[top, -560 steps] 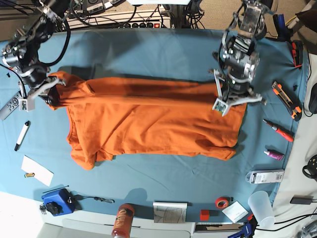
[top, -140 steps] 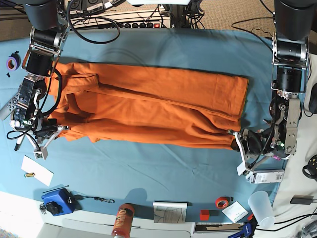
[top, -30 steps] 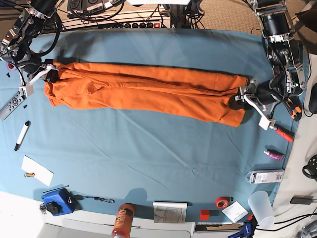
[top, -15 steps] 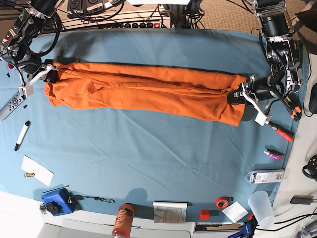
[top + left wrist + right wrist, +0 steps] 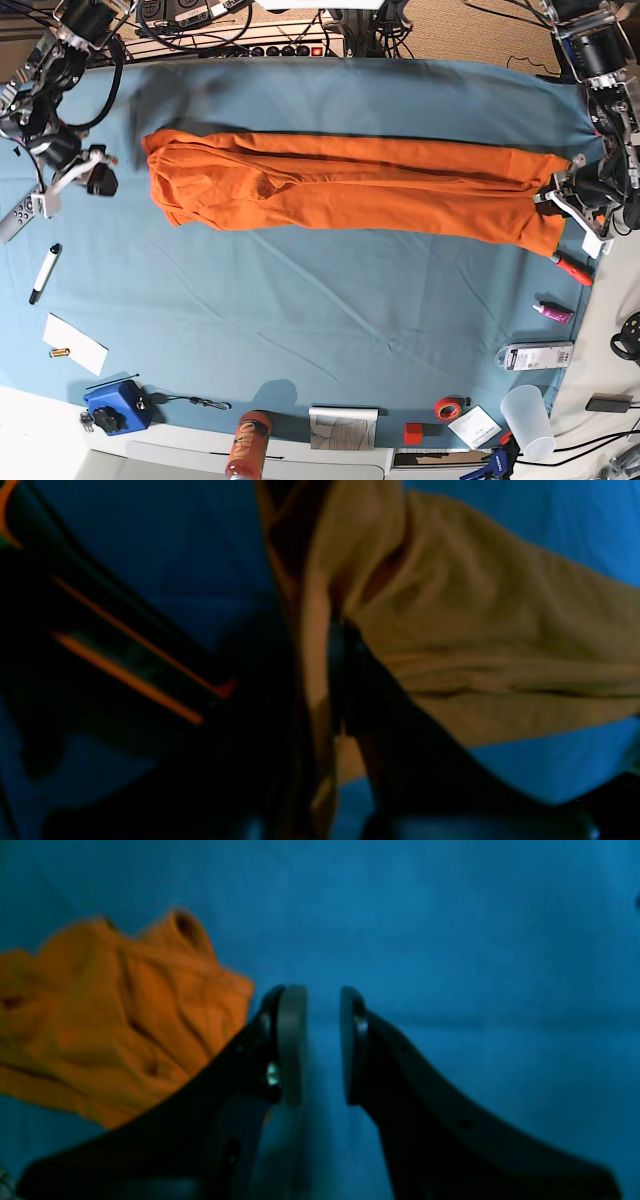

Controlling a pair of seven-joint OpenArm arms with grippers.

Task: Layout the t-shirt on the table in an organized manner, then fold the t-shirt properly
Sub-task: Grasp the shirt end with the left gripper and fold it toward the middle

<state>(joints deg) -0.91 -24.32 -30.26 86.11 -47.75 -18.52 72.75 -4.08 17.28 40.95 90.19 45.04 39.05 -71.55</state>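
Worktop (image 5: 330,330): teal cloth, spread as the folding surface.
T-shirt (image 5: 350,185): stretched into a long band across the worktop's far half.
Left gripper (image 5: 565,195): fingers clamped on the hem, for tension.
Right gripper (image 5: 85,175): fingers parted, nothing held, beside the shirt.

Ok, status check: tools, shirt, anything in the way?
Left tool shut on the bright orange cloth t-shirt. Right tool open, empty, off the cloth. Shirt a long folded band on the teal-clothed table. Red-handled tool lies near the left tool.
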